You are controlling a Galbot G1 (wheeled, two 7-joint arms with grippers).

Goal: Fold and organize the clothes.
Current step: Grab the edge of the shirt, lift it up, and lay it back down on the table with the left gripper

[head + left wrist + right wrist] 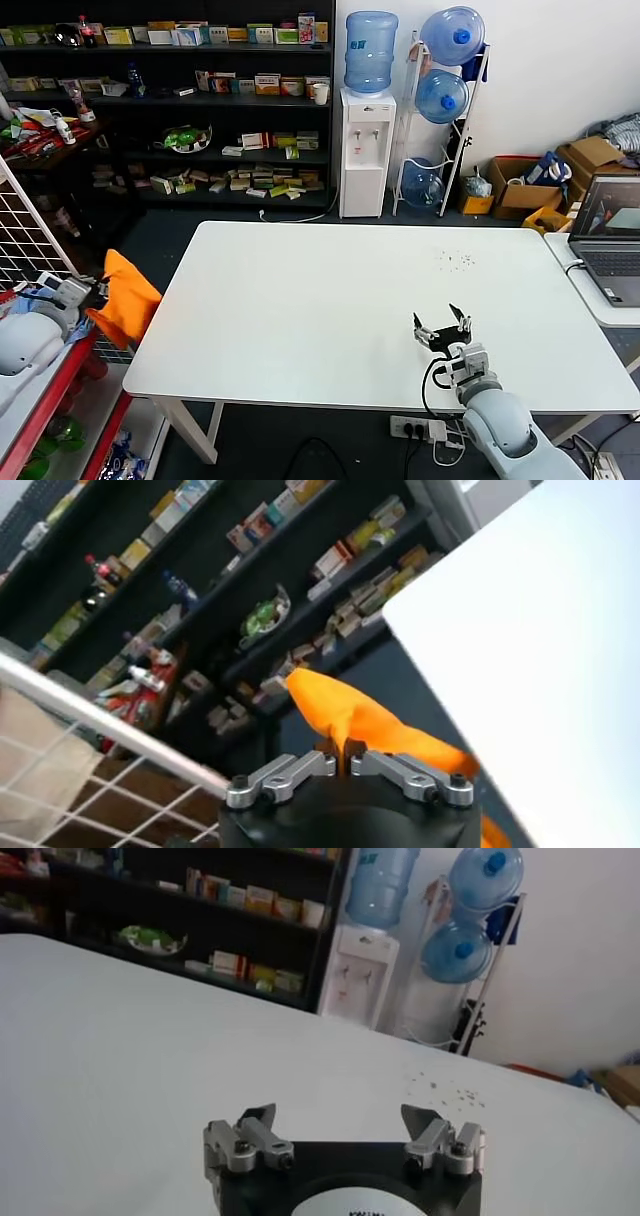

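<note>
The bright orange T-shirt (pixel 126 297) hangs bunched in the air just left of the white table (pixel 330 300), off its left edge. My left gripper (pixel 97 291) is shut on a fold of it; the left wrist view shows the orange T-shirt (pixel 350 720) pinched between the fingers (pixel 322 763). No lettering shows on the T-shirt. My right gripper (pixel 443 327) is open and empty, low over the table's front right part; in the right wrist view the right gripper (pixel 340 1120) shows bare tabletop between its fingers.
A red wire-sided cart (pixel 40 400) stands at the far left below my left arm. A laptop (pixel 608 240) sits on a side table at the right. Dark shelves (pixel 180 110), a water dispenser (pixel 366 150) and boxes stand behind. Small dark specks (pixel 456 260) dot the table.
</note>
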